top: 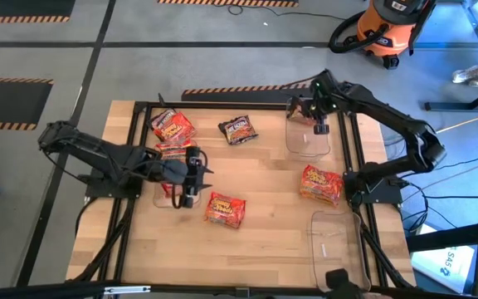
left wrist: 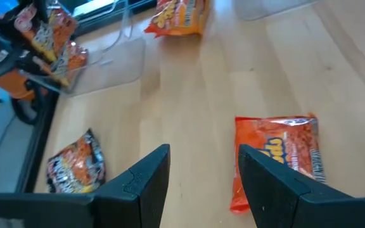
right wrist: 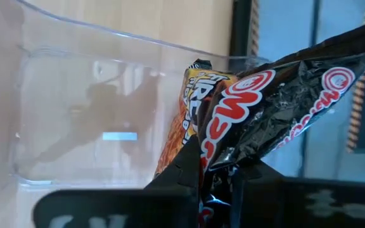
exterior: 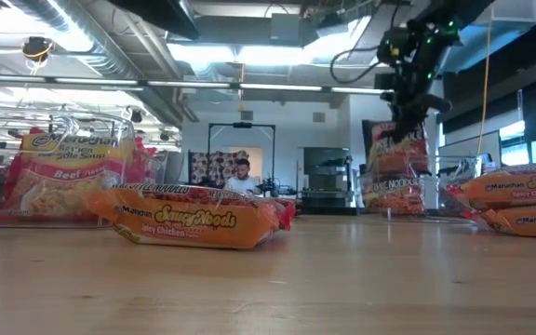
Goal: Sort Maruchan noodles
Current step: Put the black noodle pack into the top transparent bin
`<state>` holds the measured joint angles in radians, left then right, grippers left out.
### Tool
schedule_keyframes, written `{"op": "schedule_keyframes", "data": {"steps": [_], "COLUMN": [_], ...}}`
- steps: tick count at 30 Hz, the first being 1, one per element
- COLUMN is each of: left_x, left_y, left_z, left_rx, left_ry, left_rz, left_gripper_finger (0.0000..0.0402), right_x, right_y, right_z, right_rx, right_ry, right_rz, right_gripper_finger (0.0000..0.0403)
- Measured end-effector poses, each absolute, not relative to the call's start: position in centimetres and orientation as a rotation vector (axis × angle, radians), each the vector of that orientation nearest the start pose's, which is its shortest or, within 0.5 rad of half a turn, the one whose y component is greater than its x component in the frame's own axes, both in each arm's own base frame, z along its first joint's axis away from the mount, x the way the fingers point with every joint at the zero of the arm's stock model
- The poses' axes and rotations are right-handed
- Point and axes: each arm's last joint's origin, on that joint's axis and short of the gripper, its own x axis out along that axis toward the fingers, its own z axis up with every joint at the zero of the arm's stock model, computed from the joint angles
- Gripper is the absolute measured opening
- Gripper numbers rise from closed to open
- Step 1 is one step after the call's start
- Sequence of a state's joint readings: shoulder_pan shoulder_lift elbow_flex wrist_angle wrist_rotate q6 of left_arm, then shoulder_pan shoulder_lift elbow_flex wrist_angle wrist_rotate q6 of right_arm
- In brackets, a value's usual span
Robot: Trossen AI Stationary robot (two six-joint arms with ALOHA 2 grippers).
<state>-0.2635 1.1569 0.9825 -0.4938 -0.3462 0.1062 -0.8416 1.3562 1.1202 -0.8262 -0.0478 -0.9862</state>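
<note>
Over the far bin [top: 308, 137], a clear box at the back right of the counter [top: 272, 216], the right tool [top: 321, 126] hangs with a dark packet [right wrist: 277, 107] pinched tight between its fingers. The packet dangles above the open box, so the step in hand looks like dropping it in. To do that well, the tool should come down low inside the walls and let go only when the whole packet is past the rim, because the crinkly bag is tipped and could catch on the edge. The left tool [top: 191, 177] hangs high at the left side of the counter with its fingers spread wide and nothing in them, just beside an orange packet [top: 225, 209]. Other packets lie apart on the wood: a second dark one [top: 238, 129] near the back, a red one [top: 173, 126] at the back left, and an orange one [top: 320, 184] on the right. The middle of the counter has plenty of bare room. Another clear bin [top: 335, 241] stands at the front right, close to the counter's edge.
</note>
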Motion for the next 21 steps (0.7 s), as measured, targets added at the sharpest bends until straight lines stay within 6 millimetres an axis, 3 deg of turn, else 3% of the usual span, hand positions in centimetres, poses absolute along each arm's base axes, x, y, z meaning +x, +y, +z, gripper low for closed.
{"op": "schedule_keyframes", "data": {"steps": [13, 21], "left_x": [23.9, 23.8], "left_y": [-4.8, -4.9], "left_z": [30.5, 30.5], "left_rx": [0.249, 0.251], "left_ry": [0.617, 0.618], "left_rz": [-0.046, -0.05], "left_gripper_finger": [0.018, 0.018], "right_x": [19.5, 19.9], "right_y": [-22.1, -22.7], "right_z": [22.7, 21.1], "right_rx": [-0.283, -0.258], "right_ry": [1.335, 1.385], "right_rz": [-0.089, -0.069], "right_gripper_finger": [0.0021, 0.0023]}}
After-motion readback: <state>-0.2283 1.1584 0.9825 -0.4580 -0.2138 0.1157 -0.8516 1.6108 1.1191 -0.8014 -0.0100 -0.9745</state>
